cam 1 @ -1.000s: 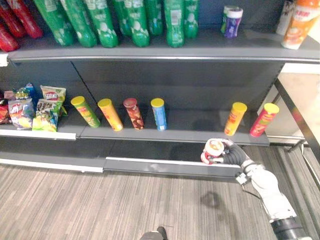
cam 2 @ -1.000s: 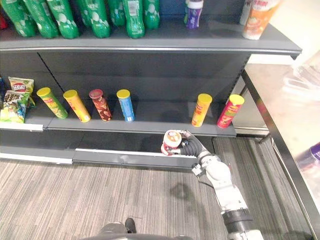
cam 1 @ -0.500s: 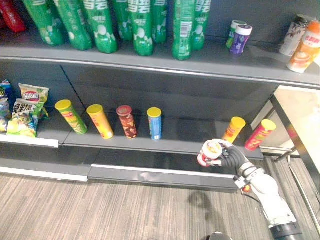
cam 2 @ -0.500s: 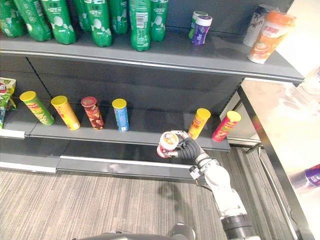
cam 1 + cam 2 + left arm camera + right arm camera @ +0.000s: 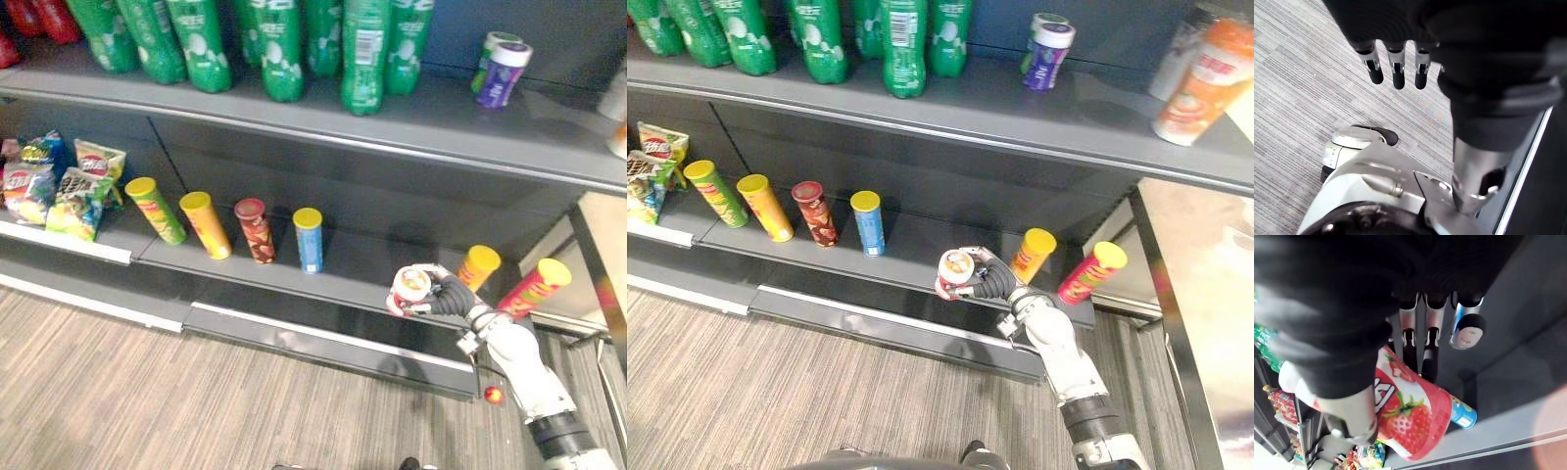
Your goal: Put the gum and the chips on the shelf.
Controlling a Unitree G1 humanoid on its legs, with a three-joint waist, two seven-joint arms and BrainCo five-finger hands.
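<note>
right robot hand point(image 5: 993, 284) curled round strawberry can point(image 5: 956, 272) | at lower shelf point(image 5: 921, 247) front | left robot hand point(image 5: 1395, 63) relaxed

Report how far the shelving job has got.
Not done yet: two gum tubs stand on the upper shelf. In hand: the right hand is curled round a red strawberry can, held at the front edge of the lower shelf, by the gap between the blue can and the orange can. Left: set that can down and release it. The left hand hangs open over the floor.
</note>
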